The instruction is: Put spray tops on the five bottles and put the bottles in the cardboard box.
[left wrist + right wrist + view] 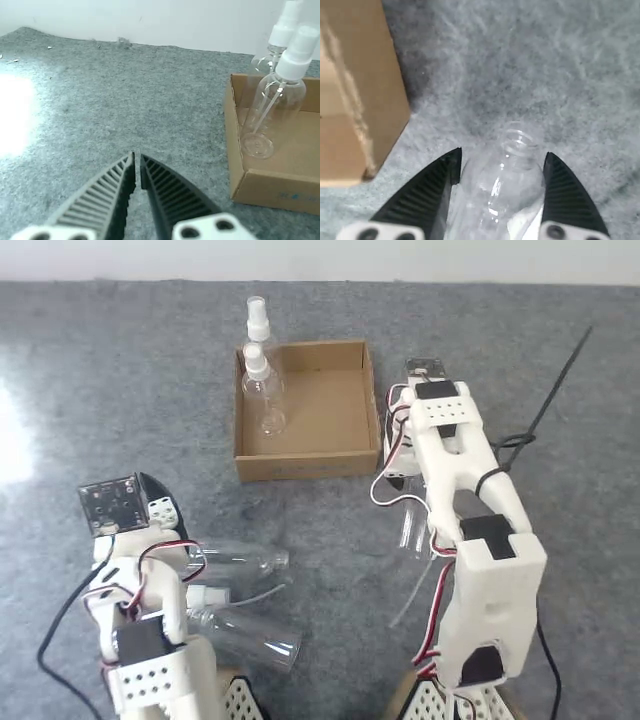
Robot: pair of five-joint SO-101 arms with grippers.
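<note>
My right jaws spread astride capless bottle [507,170], neck pointing away; my left jaws clenched, empty

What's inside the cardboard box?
A spray-topped bottle stands upright inside the cardboard box. It partly covers a second capped bottle behind, so whether that one is inside is unclear.

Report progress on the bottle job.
Done: one capped bottle stands in the cardboard box, with a second capped bottle just behind it. In hand: the right gripper straddles a bare bottle. Remaining: two more bare bottles lie near a loose spray top, uncapped and unboxed.
</note>
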